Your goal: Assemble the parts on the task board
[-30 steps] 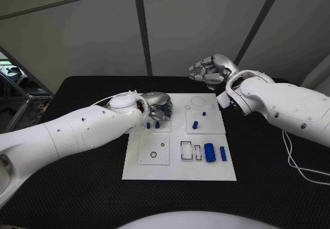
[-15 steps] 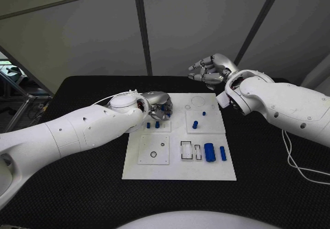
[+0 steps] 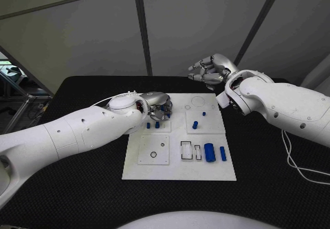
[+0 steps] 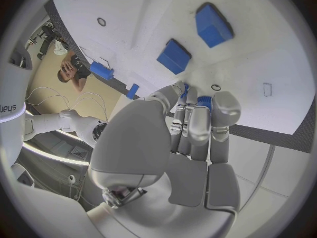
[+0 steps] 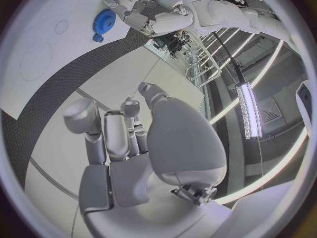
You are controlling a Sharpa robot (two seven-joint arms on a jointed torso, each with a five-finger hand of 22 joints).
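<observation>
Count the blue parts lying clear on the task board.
6: two beside the left hand, two on the task board's far right panel, two nearer. The left hand seems to hold another blue piece; more may hide beneath.

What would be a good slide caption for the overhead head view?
Left hand works among blue parts on the white board; right hand waits raised behind it.

A black, finely textured table (image 3: 82,191) carries the things. A flat white rectangular task board (image 3: 180,172) lies directly on its middle, long side running away from the robot. At the table's right side a thin white cable (image 3: 294,161) loops across the black surface.
</observation>
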